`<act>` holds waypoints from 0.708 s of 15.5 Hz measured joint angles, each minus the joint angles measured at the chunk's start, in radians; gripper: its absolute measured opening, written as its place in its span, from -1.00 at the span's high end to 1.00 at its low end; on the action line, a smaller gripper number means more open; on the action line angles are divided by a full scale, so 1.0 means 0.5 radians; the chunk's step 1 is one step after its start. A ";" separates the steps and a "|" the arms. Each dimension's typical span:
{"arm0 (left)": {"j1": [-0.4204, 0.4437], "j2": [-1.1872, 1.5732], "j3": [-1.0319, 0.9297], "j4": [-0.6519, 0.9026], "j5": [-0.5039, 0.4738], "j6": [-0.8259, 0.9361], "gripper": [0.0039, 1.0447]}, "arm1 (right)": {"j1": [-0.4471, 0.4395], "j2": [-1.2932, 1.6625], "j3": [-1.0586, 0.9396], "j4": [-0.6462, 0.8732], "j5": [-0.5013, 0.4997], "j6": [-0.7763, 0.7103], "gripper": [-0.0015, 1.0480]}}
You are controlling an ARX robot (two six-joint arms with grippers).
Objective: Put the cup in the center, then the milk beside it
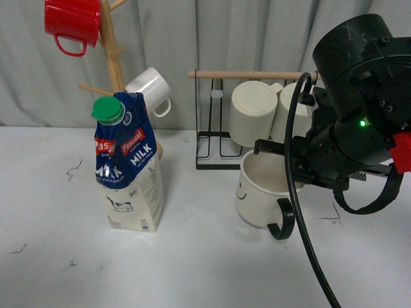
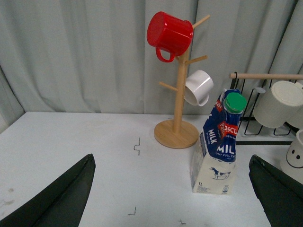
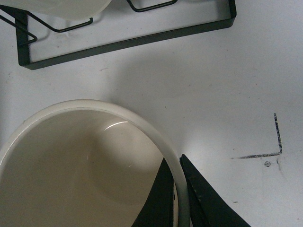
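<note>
The cup is a wide cream mug with a black loop handle and a small smiley face. It sits low in front of the wire rack, right of centre. My right gripper is shut on its rim. In the right wrist view the gripper has one finger inside the cup and one outside its wall. The milk stands upright at centre left, with a green cap. My left gripper is open and empty, and the milk stands ahead of it. The cup shows at that view's edge.
A wooden mug tree behind the milk holds a red mug and a small white mug. A black wire rack with a wooden rod holds ribbed cream mugs behind the cup. The white table has small black marks.
</note>
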 joint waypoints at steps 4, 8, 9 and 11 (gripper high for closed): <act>0.000 0.000 0.000 -0.001 0.000 0.000 -0.88 | -0.002 0.028 0.000 -0.066 -0.005 0.000 0.93; 0.000 0.000 0.000 -0.001 0.000 0.000 -0.88 | -0.002 0.038 0.005 -0.079 0.000 -0.002 0.93; 0.000 0.000 0.000 -0.001 0.000 0.000 -0.88 | -0.002 0.038 0.005 -0.078 -0.002 -0.005 0.80; 0.000 0.000 0.000 -0.001 0.000 0.000 -0.88 | -0.002 0.033 0.005 -0.044 -0.011 -0.005 0.42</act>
